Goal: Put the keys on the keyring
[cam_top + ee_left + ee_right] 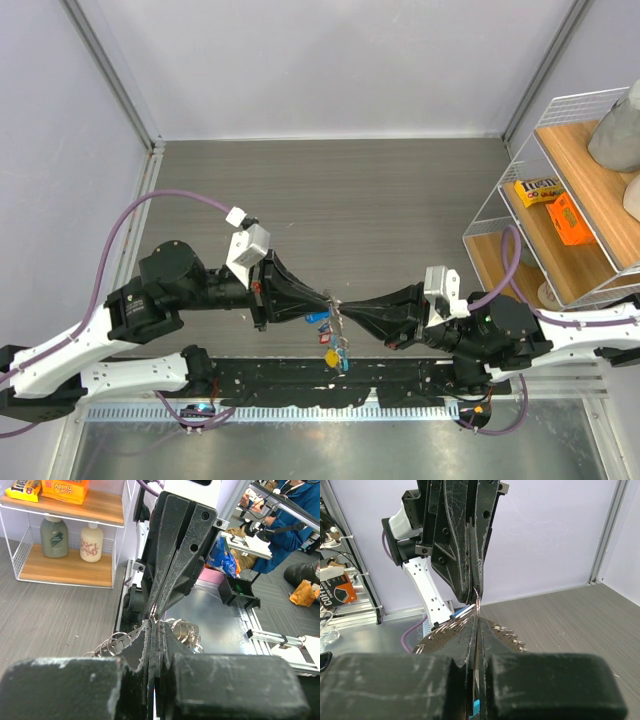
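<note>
my left end effector (322, 296) and right end effector (352, 306) meet tip to tip, both clamped shut on the keyring (338, 312) above the desk (380, 200), and the keys (330, 355) dangle beneath it. i should hold the loop taut and twist gently so nothing slips. the wire shelf (560, 190) stands well apart on the right, out of my way.

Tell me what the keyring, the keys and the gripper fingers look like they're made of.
Keyring: thin, shiny silvery wire loops, likely metal.
Keys: coloured tags look plastic; blades too small to judge.
Gripper fingers: matte black, scuffed with pale scratches, probably hard plastic.
</note>
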Controlling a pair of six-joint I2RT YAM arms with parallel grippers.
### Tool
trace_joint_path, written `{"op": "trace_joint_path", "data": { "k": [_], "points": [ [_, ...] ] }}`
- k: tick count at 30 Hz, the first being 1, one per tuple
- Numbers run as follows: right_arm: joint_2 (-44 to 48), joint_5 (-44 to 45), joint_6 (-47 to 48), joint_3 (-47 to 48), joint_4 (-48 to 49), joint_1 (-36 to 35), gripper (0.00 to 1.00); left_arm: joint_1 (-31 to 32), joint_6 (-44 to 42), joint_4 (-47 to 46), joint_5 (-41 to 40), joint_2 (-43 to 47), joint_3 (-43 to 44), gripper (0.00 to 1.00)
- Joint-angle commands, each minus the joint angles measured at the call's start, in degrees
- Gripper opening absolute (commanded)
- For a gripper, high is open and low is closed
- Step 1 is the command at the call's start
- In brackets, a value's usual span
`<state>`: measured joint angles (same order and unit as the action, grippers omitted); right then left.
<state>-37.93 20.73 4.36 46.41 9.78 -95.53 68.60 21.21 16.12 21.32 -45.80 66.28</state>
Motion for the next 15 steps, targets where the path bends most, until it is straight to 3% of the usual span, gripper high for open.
{"op": "trace_joint_path", "data": {
  "k": [1,10,15],
  "points": [
    [-0.91,2.38,0.29,3.33,2.70,-0.45,0.06,0.22,1.29,-2.23,1.88,-0.60,1.39,0.00],
    [-4.69,8.53,6.62,3.86,6.12,-3.26,0.06,0.13,1.82,-2.23,1.18,-0.08,1.13,0.00],
    [-8.56,17.66,16.10,4.13,12.00,-8.97,0.06,0.22,1.90,-1.62,0.48,-0.08,1.22,0.00]
  ]
}}
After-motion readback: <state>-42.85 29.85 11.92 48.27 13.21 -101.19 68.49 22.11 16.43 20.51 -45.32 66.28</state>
